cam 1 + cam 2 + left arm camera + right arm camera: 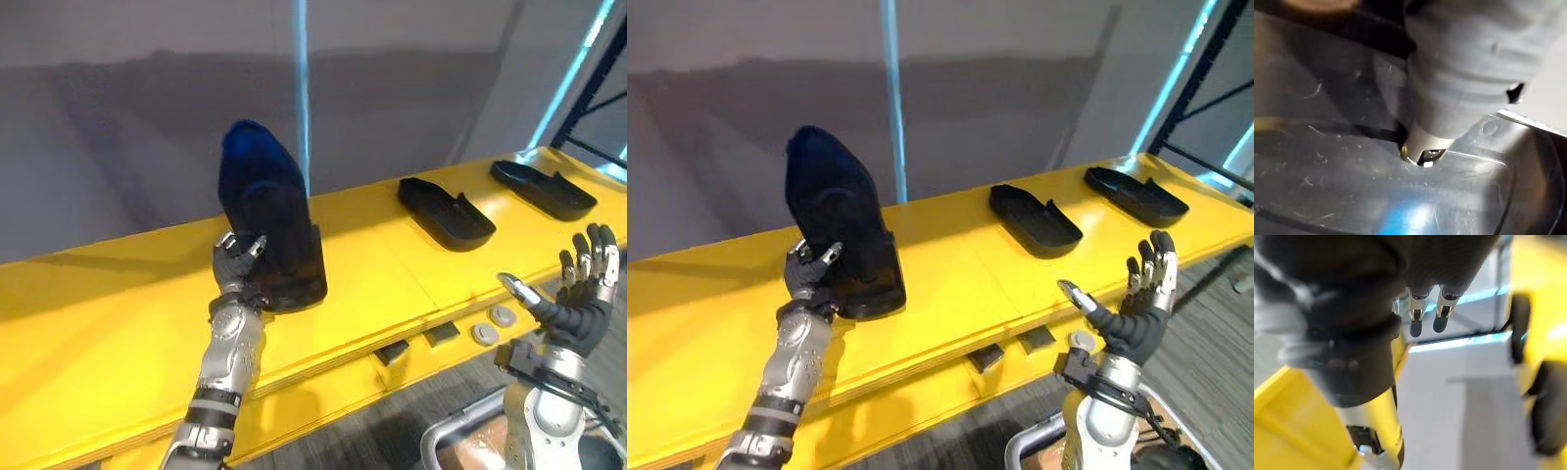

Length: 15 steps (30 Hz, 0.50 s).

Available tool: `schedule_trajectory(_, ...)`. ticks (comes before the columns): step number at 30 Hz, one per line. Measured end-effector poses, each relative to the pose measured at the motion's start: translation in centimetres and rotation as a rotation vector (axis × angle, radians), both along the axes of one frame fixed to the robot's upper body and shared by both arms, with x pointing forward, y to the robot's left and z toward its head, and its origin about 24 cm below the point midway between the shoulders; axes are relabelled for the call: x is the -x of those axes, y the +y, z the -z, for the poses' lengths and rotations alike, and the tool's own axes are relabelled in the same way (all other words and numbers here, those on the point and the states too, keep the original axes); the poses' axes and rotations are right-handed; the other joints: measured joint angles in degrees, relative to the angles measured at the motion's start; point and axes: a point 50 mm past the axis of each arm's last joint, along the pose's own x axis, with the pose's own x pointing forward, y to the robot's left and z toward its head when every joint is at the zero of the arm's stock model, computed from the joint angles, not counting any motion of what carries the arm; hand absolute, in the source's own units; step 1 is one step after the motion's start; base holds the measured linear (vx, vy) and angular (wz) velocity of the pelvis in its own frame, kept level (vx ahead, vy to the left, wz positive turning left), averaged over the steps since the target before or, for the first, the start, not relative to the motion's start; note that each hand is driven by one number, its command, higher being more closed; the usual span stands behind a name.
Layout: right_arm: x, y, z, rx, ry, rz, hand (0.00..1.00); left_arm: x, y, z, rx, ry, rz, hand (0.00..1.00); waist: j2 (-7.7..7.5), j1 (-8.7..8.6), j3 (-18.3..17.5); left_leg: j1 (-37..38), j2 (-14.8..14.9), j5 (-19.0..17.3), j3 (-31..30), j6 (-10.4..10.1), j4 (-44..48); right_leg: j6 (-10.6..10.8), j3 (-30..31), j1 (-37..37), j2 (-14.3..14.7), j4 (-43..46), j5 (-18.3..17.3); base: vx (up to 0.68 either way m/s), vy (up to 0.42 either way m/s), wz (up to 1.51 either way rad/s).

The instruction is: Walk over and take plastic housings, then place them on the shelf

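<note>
While left hand (238, 266) grips housing (269, 201), others (446, 213) lie nearby.

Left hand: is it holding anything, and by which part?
The left hand grips the upended black plastic housing by its lower edge, near the yellow shelf. The right hand is open, holding nothing.

The left robot hand (1464, 73) touches the scratched, glossy surface of a dark plastic housing (1327, 186).

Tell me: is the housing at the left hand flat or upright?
Upright: the housing stands on its end on the yellow shelf, the left hand gripping its edge.
</note>
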Motion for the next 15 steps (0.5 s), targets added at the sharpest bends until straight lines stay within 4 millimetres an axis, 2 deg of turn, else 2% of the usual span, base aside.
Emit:
schedule_trajectory(5, 0.4, 1.3, 1.8, -0.017, 0.091, -0.070, 0.00, -3.2, 0.5, -1.3, 0.009, 0.088, -0.006, 1.00, 1.66, -2.34, 1.50, -1.49, 0.06, 0.19, 1.32, 0.10, -0.15, -0.04, 1.36, -2.06, 0.25, -0.48, 0.96, 0.01, 0.000, -0.15)
schedule_trajectory(8, 0.2, 2.8, 2.8, -0.026, 0.148, -0.151, 0.00, -4.4, 0.8, -1.5, -0.009, 0.158, 0.006, 1.00, 1.94, -3.23, 2.56, -2.15, 0.09, 0.21, 1.72, 0.06, -0.10, -0.16, 2.42, -3.20, 0.20, -0.62, 1.20, 0.02, 0.005, -0.10)
schedule_trajectory(12, 0.5, 4.1, 3.7, -0.027, 0.202, -0.232, 0.00, -4.9, 1.7, -0.4, -0.045, 0.249, 0.005, 1.00, 1.97, -3.79, 4.71, -2.06, 0.11, 0.25, 2.15, 0.05, -0.08, -0.25, 2.83, -3.34, 0.29, -0.87, 1.38, 0.01, -0.002, -0.05)
schedule_trajectory(15, 0.7, 4.5, 4.1, -0.017, 0.224, -0.277, 0.00, -5.6, 3.7, -2.1, -0.096, 0.261, -0.032, 1.00, 1.92, -3.74, 5.60, -2.06, 0.09, 0.25, 2.78, 0.05, -0.08, -0.41, 3.08, -3.34, 0.31, -1.44, 1.77, 0.00, 0.002, -0.06)
